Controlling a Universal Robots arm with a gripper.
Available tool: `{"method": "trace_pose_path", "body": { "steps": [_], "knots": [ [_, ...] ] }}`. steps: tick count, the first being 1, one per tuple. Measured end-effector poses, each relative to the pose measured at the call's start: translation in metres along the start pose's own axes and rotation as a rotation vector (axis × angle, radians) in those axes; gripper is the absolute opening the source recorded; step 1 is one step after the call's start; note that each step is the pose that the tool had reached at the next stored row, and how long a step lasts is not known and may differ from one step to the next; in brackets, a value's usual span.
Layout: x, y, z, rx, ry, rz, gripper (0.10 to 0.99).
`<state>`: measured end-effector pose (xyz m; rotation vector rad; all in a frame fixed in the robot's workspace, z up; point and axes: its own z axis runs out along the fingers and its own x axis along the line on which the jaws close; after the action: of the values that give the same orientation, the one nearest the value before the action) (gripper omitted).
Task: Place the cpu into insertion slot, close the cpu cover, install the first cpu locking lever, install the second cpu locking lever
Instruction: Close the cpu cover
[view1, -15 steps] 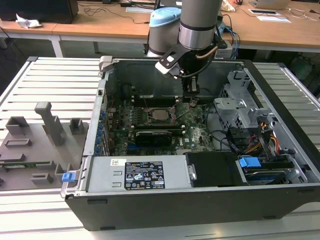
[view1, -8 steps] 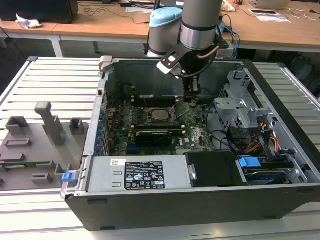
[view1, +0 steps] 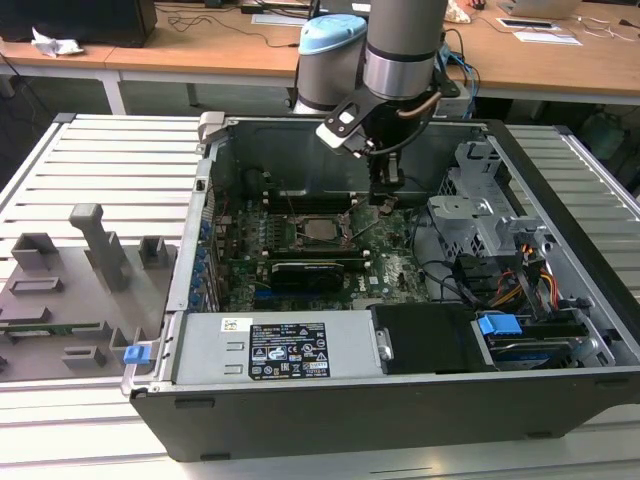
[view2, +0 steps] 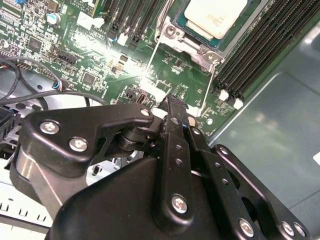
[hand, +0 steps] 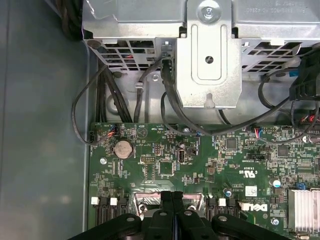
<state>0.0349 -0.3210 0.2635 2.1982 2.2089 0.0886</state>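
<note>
The cpu (view2: 215, 17) looks seated. The hand (view2: 171, 104) is pinched shut and empty, near the cpu by a locking lever (view2: 208, 86). I'd set the tip square on that wire and push slowly.

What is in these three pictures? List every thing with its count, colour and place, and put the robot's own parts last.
computer case: one, dark grey, open, on the slatted table
slatted table: one, pale grey, under the case
fixture tray: one, grey, on the table at the exterior view's left
circuit board: one, green, inside the case
cpu: one, pale silver, seated in the insertion slot
cpu cover: one, silvery, lying around the cpu
long card: one, black, on the board beside the cpu
power supply: one, grey, labelled, by the case's near wall
drive cage: one, silver, beyond the board
cables: several, black, by the cage
arm: one, grey and pale blue, reaching into the case
gripper: one, black, shut, over the board near the cpu
</note>
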Motion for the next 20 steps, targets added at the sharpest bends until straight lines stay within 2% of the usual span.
{"method": "trace_pose_path", "body": {
  "steps": [16, 20],
  "knots": [
    [0.0000, 0.0094, 0.0006, 0.001, 0.0001, -0.001, 0.106],
    [0.0000, 0.0152, 0.0012, 0.002, 0.0003, -0.005, 0.106]
  ]
}}
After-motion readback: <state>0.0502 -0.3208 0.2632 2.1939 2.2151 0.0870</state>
